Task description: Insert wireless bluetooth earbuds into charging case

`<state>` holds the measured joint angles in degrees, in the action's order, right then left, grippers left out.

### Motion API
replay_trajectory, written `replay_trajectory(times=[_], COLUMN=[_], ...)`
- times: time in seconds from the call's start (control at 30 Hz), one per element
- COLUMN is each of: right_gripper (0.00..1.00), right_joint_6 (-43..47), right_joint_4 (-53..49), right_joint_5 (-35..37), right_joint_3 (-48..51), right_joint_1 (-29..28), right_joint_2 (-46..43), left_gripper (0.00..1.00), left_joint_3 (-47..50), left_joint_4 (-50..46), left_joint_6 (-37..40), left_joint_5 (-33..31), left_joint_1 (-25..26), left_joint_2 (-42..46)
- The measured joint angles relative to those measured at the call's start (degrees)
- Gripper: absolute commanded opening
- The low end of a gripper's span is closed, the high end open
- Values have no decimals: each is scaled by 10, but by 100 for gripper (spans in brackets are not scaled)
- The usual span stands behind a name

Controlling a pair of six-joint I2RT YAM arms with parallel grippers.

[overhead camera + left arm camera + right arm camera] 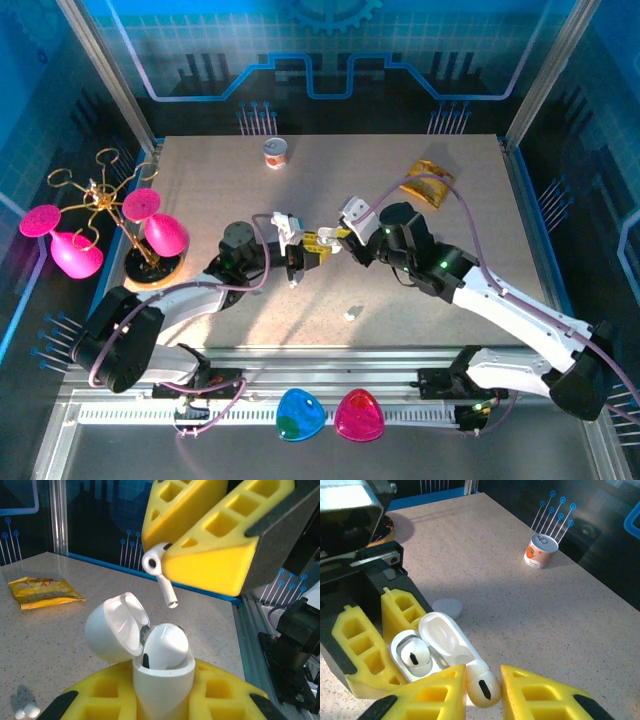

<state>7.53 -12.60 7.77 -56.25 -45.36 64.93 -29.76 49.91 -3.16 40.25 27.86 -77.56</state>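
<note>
Left wrist: we note left gripper [164,702] clamped on open case [150,650], right gripper [159,542] pinching earbud [160,575] just above it.

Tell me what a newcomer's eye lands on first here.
At mid-table the left gripper clamps an open white charging case with one earbud seated, and the right gripper holds a second earbud close to it. Then the bright pink glasses on the gold rack at the table's left edge.
</note>
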Motion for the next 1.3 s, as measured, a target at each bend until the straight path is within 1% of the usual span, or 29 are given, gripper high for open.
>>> replay_trajectory(times=[0.43,0.53,0.8,0.9,1.03,1.2,1.3], right_gripper=[19,21,32,41,50,56,59], right_joint_6=[30,36,48,47,41,12,-34], right_joint_4=[-9,-9,-11,-11,-10,5,20], right_joint_5=[-7,-10,-43,-44,-43,-54,-75], right_joint_3=[0,0,0,0,0,4,6], right_joint_1=[0,0,0,-1,-1,5,34], right_joint_2=[20,20,20,20,18,-18,-47], left_gripper=[0,0,0,0,0,0,0], left_joint_3=[-10,-10,-10,-10,-10,-9,-3], left_joint_4=[-13,-13,-12,-12,-11,17,52], left_joint_6=[-23,-29,-34,-41,-44,-45,-45], left_joint_5=[-4,-4,-4,-4,-4,-4,4], left_joint_1=[-2,-3,-4,-4,-4,-9,-11], left_joint_2=[0,0,0,0,0,-3,-12])
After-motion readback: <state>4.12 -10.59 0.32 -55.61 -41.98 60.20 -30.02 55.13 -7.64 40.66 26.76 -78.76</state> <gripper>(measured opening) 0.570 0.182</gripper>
